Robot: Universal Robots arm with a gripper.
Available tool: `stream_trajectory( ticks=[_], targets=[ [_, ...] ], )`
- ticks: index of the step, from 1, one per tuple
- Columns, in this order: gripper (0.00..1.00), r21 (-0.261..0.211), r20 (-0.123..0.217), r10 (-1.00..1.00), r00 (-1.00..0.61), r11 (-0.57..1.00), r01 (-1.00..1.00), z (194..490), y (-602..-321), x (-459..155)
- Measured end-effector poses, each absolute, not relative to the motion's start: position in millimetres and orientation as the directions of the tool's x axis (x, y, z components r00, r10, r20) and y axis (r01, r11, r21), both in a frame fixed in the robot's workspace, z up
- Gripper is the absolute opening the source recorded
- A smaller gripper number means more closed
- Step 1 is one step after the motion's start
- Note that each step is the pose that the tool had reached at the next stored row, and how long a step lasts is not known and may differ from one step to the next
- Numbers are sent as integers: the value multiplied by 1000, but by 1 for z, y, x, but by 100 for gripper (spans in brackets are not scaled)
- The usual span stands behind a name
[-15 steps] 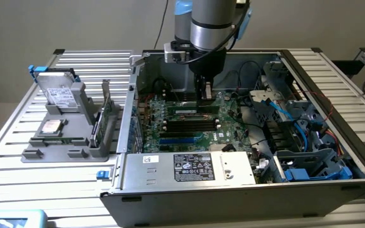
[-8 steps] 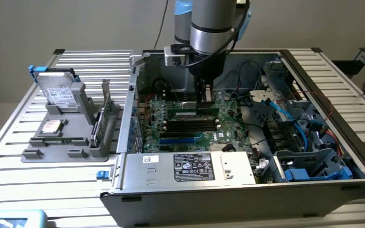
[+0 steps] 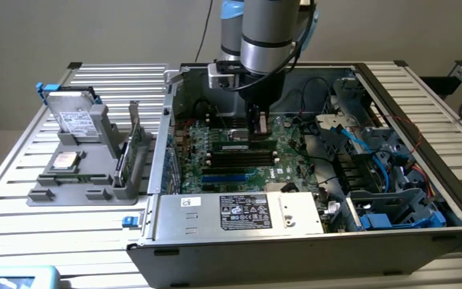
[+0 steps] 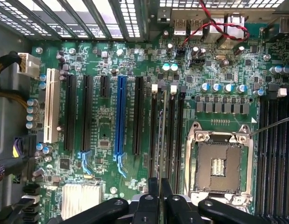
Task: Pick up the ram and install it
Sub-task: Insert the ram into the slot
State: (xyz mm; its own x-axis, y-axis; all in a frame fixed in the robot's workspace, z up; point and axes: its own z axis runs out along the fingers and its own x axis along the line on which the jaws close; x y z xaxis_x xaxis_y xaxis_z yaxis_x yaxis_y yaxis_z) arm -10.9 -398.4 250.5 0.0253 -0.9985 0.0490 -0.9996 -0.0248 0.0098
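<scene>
Status: pick was done, install was under way. The arm (image 3: pixel 267 36) reached down into the open PC case (image 3: pixel 295 253) at the centre of the exterior frame. The fingers (image 3: pixel 257 129) were closed on the ram (image 3: pixel 245 145), gripping it by its upper long edge. The ram stood on edge, label face to the camera, at the bank of black DIMM slots (image 3: pixel 239 159) on the motherboard (image 3: pixel 195 174), on the side of the bank away from the power supply (image 3: pixel 239 211).

Judgement: the ram was lined up with a slot and at or very near it. Whether it was fully seated couldn't be told, and neither could the latch state. The fingers hadn't let go, so seating and release counted as open items.

Exterior view extras:
- The ram's face and how it stood relative to the slots.
- A grey fixture (image 3: pixel 79 192) on the slatted bench (image 3: pixel 14 205) at the left of the frame. It carried a hard drive (image 3: pixel 74 117), a processor chip (image 3: pixel 65 160) and an upright expansion card (image 3: pixel 135 144).

Wrist view extras:
- The ram (image 4: pixel 161 140) edge-on, a thin line clamped between the fingers (image 4: pixel 152 198) and running parallel to the DIMM slots (image 4: pixel 180 140), between two of them. This view was best for checking alignment.
- White latches (image 4: pixel 173 88) at the slot ends away from the fingers.
- An empty CPU socket (image 4: pixel 219 165) just beside the slot bank.
- Expansion slots on the far side of the bank from the socket, one of them blue (image 4: pixel 119 116).
</scene>
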Motion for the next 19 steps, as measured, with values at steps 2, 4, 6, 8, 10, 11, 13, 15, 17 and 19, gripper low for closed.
stream_trajectory(
  ticks=[2,4,6,8,10,11,13,15,17,19],
  targets=[
    [14,10,49,-998,25,-25,-1000,249,-398,-11],
    [14,10,49,-998,25,-25,-1000,248,-399,-11],
    [14,10,49,-998,26,-25,-1000,247,-399,-12],
    [14,10,49,-998,26,-25,-1000,245,-399,-12],
    [14,10,50,-998,26,-26,-1000,243,-399,-13],
    [14,9,50,-998,26,-26,-1000,242,-399,-13],
    [14,9,53,-998,26,-26,-1000,241,-399,-13],
    [14,8,57,-998,26,-26,-1000,239,-399,-13],
    [14,7,61,-998,26,-26,-1000,239,-399,-13],
    [14,7,62,-998,27,-27,-1000,239,-399,-13]
  ],
)
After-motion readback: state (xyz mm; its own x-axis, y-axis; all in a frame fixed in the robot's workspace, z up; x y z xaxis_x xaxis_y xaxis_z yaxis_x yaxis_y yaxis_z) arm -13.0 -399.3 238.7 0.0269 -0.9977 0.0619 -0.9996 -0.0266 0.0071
